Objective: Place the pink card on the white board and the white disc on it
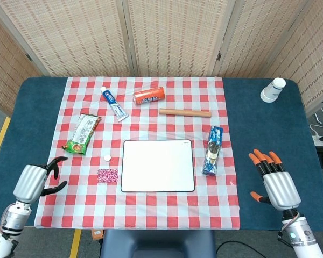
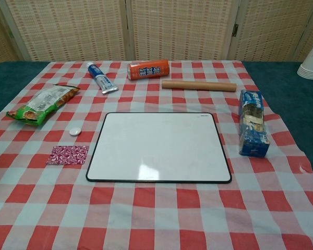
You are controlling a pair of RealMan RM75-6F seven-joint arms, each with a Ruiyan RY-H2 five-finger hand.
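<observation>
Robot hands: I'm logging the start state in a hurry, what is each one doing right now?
Left robot hand: open, fingers apart, holding nothing.
Right robot hand: open, fingers spread, holding nothing.

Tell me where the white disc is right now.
In the head view the white disc lies on the checked cloth just left of the white board, above the pink card and below the green snack bag.
</observation>
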